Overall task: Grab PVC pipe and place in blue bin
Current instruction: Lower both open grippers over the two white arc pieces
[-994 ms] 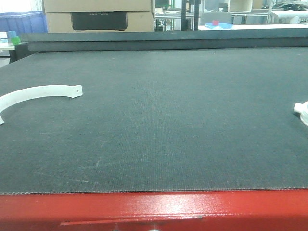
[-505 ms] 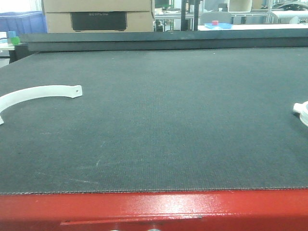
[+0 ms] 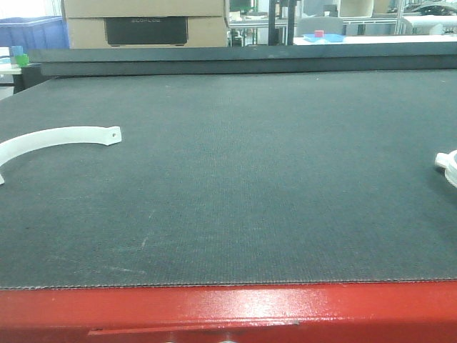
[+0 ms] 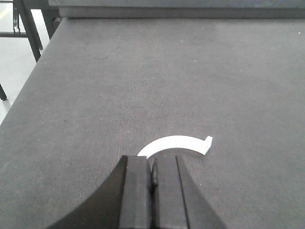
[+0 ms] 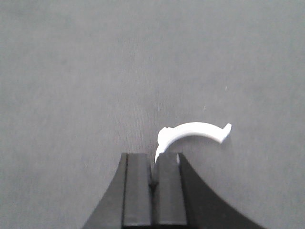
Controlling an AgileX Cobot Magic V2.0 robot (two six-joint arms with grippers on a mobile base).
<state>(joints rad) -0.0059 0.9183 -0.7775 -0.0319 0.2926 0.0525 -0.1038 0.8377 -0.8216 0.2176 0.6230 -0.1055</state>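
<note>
Two white curved PVC pipe pieces lie flat on the dark mat. One arc [image 3: 64,137] is at the left edge of the front view, the other [image 3: 448,166] is cut off at the right edge. In the left wrist view my left gripper [image 4: 152,161] is shut, with the left arc [image 4: 178,142] just beyond its tips. My right gripper [image 5: 153,157] is also shut, and the right arc [image 5: 195,130] curves away from just past its tips. Neither arc is held. A blue bin [image 3: 32,32] shows far back left, beyond the table.
The dark mat [image 3: 250,179] ends in a red front edge [image 3: 228,311]. A raised dark ledge [image 3: 243,57] runs along the back, with cardboard boxes [image 3: 146,21] behind it. The table's left edge and floor [image 4: 14,71] show in the left wrist view.
</note>
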